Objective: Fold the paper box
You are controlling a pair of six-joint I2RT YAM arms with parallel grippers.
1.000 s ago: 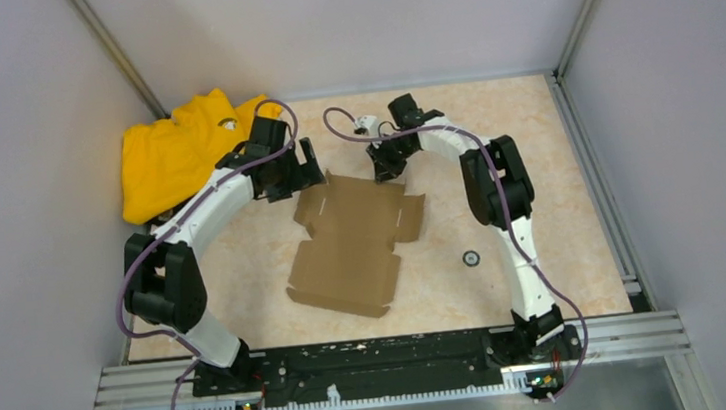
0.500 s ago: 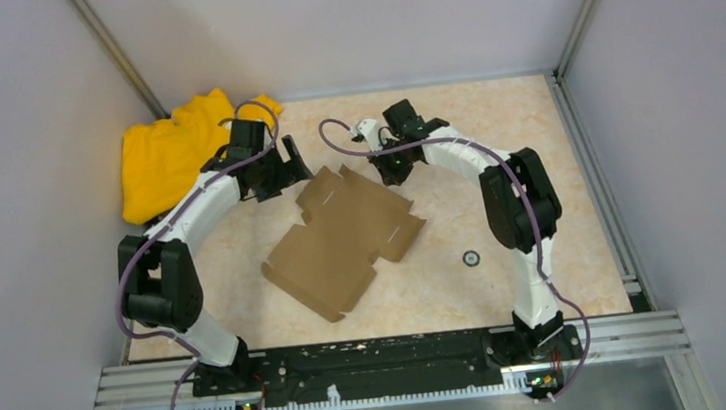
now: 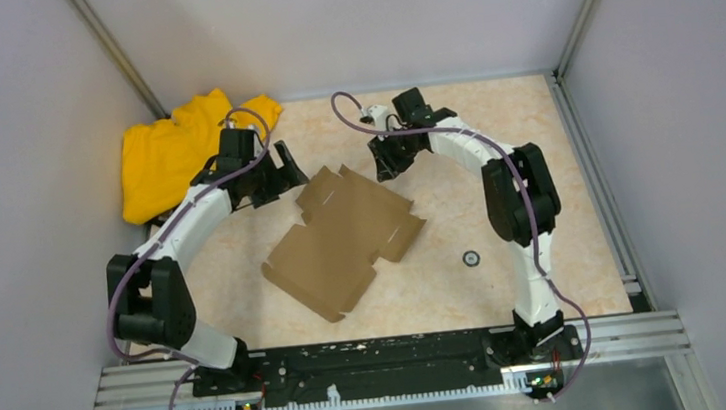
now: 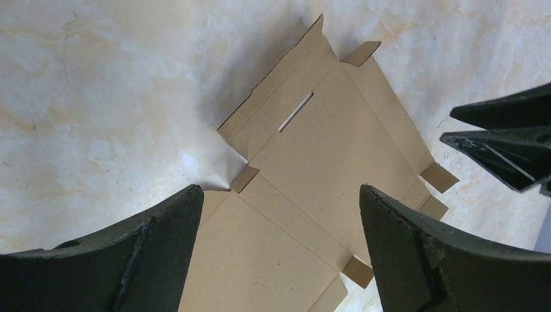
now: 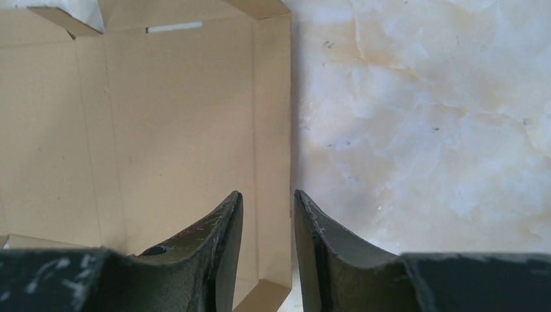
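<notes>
The bench carries a yellow garment bunched in its far-left corner. The paper box lies at mid-bench as a flat, unfolded blank, with only some small flaps and edges tilted up. By this look the folding is hardly begun: every panel has yet to be stood up and the tabs tucked. The left gripper hovers by the blank's far corner with jaws released wide. The right gripper has jaws narrowly parted, grasping nothing. A small ring lies to the right.
</notes>
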